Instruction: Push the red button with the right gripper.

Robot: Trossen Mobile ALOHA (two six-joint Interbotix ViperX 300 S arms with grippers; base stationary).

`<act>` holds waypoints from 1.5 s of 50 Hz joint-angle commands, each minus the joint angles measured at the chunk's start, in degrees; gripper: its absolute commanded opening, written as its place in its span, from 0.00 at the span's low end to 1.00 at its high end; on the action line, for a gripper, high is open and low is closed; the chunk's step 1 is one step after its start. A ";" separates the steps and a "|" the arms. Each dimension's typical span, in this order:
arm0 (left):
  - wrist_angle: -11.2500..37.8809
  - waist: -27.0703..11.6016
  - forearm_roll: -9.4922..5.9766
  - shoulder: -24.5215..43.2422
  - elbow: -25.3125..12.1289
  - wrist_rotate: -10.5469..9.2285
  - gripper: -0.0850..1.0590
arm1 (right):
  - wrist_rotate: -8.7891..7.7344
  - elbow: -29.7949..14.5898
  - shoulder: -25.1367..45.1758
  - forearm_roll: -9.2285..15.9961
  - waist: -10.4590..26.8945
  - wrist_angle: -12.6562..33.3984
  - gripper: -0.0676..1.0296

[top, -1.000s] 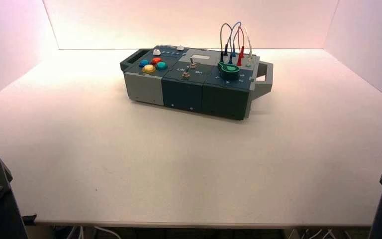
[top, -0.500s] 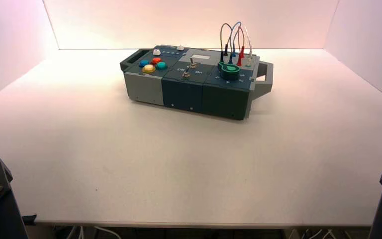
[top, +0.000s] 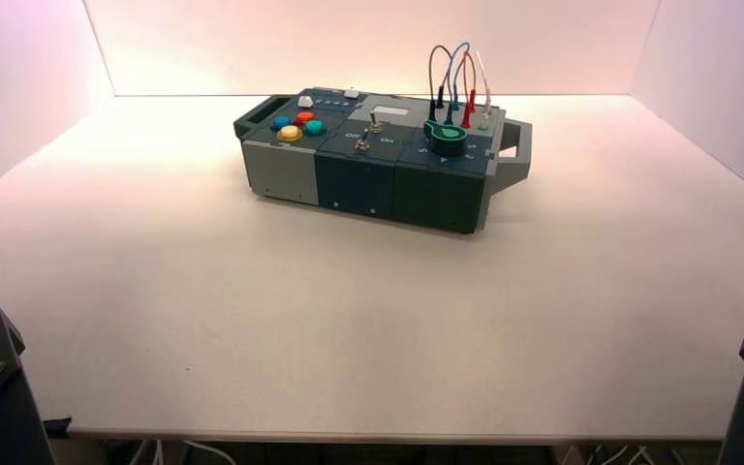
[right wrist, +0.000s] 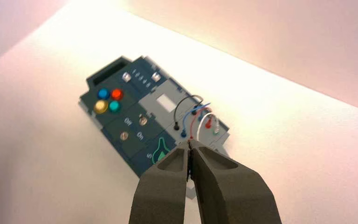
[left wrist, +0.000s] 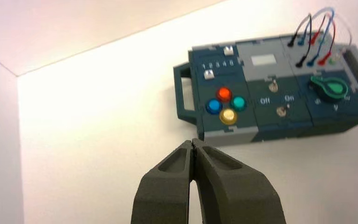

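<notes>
The red button [top: 304,117] [left wrist: 223,94] [right wrist: 117,94] sits on the box's left end, in a cluster with a blue button [top: 280,123], a yellow button [top: 290,134] and a teal button [top: 315,127]. My right gripper [right wrist: 189,141] is shut with nothing in it, held high and well back from the box; the box lies far beyond its tips. My left gripper [left wrist: 194,141] is also shut and empty, equally far from the box. In the high view only the two arms' black mounts show at the bottom corners.
The box [top: 281,170] stands far back on the white table, turned slightly. It carries two toggle switches [top: 375,124], a green knob [top: 445,135], coloured wires with plugs [top: 468,107] and a handle [top: 515,147] on each end. White walls enclose the table.
</notes>
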 commanded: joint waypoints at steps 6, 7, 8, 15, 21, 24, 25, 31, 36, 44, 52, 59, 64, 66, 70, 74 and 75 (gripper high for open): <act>5.19 -0.18 -0.26 3.52 -4.92 2.55 0.05 | -3.78 -5.54 5.62 1.93 0.26 4.31 0.05; 6.33 -0.18 -0.35 4.04 -5.63 2.64 0.05 | -4.83 -6.59 6.94 1.93 0.26 5.36 0.05; 7.03 -0.18 -0.26 4.39 -6.06 2.72 0.05 | -5.19 -6.86 7.29 1.93 0.26 5.62 0.05; 9.49 -0.18 -0.35 5.45 -8.61 3.08 0.05 | -9.23 -9.67 11.34 3.60 0.35 8.26 0.05; 11.78 -0.18 -0.53 5.54 -10.63 3.69 0.05 | -13.18 -11.69 15.38 6.33 0.35 9.93 0.05; 14.77 -0.18 -0.70 5.54 -12.83 3.69 0.05 | -15.21 -12.74 18.19 8.44 0.26 10.28 0.05; 15.47 -0.18 -0.62 5.54 -13.27 3.69 0.05 | -15.47 -13.01 18.81 8.96 0.35 10.28 0.05; 18.98 -0.18 -0.88 5.71 -15.29 3.69 0.05 | -16.87 -14.33 22.15 10.20 0.44 10.28 0.05; 21.09 -0.18 -1.23 5.71 -16.52 3.69 0.05 | -18.90 -15.82 26.02 10.20 1.23 9.40 0.05; 21.53 -0.18 -1.76 5.62 -17.14 3.60 0.05 | -20.13 -18.11 30.23 10.11 2.90 8.00 0.04; 21.53 -0.18 -2.11 5.62 -17.23 3.52 0.05 | -20.13 -20.57 34.10 10.02 5.27 6.42 0.04; 22.32 -0.18 -2.37 5.62 -17.31 3.34 0.05 | -19.69 -22.85 37.35 9.32 7.21 4.83 0.04; 23.73 -0.18 -2.72 5.54 -17.67 3.16 0.05 | -18.98 -24.70 40.08 8.53 8.09 4.83 0.04; 24.26 -0.18 -2.72 5.45 -17.84 3.16 0.05 | -18.90 -25.49 41.13 8.00 8.44 4.83 0.04; 25.31 -0.18 -2.99 5.45 -18.11 2.90 0.05 | -18.28 -26.54 42.89 7.12 9.23 4.31 0.04; 26.10 -0.18 -2.99 5.27 -18.28 2.20 0.05 | -16.96 -27.42 44.30 5.36 10.37 3.43 0.04; 26.28 -0.18 -2.90 5.19 -18.28 2.02 0.05 | -16.70 -27.60 44.56 5.01 10.55 3.34 0.04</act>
